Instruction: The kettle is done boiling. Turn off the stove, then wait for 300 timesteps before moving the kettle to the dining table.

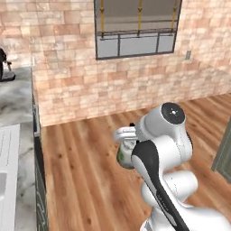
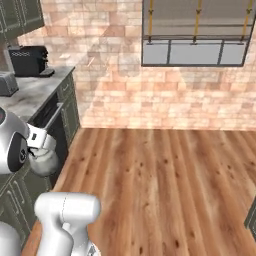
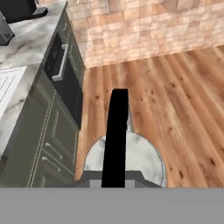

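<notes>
While the white arm reaches out over the wooden plank floor [image 2: 160,185], its gripper [image 3: 114,177] is clamped narrow on the black arched handle [image 3: 116,131] of the small pale grey-green kettle [image 3: 140,157], which hangs in the air clear of any surface. Seen from the right base camera, the kettle [image 2: 44,162] sits just beside the dark green cabinet fronts [image 2: 70,107] under the grey-white marble counter [image 2: 30,92]. A black coffee machine [image 2: 27,60] stands on that counter near the pale brick wall [image 2: 110,75].
</notes>
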Motion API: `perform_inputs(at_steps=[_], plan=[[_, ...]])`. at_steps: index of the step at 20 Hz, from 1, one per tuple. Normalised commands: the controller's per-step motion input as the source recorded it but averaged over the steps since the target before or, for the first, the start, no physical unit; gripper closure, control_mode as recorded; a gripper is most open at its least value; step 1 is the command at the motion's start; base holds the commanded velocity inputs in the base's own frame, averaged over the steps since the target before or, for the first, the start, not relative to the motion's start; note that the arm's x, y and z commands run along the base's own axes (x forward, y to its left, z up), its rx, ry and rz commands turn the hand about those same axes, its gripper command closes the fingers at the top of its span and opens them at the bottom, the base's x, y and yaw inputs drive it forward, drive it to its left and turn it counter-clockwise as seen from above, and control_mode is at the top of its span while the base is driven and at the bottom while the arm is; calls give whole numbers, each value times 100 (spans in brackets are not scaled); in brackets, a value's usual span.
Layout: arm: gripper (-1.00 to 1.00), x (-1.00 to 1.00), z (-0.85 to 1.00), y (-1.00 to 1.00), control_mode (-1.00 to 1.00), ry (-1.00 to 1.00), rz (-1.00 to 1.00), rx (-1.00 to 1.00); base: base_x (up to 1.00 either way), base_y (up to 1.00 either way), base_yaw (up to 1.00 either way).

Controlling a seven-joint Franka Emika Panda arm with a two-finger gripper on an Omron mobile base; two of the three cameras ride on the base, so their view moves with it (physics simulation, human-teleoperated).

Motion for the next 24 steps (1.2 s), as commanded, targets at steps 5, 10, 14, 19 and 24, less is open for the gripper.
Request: perform_inputs(at_steps=[5,10,14,19,24], plan=[[100,0,0,0,100,0,0,0,0,-7,-35],[100,0,0,0,100,0,0,0,3,-3,-34],[100,0,0,0,100,0,0,0,11,0,-34],[100,0,0,0,100,0,0,0,19,0,-32],[100,0,0,0,100,0,0,0,30,0,-29]])
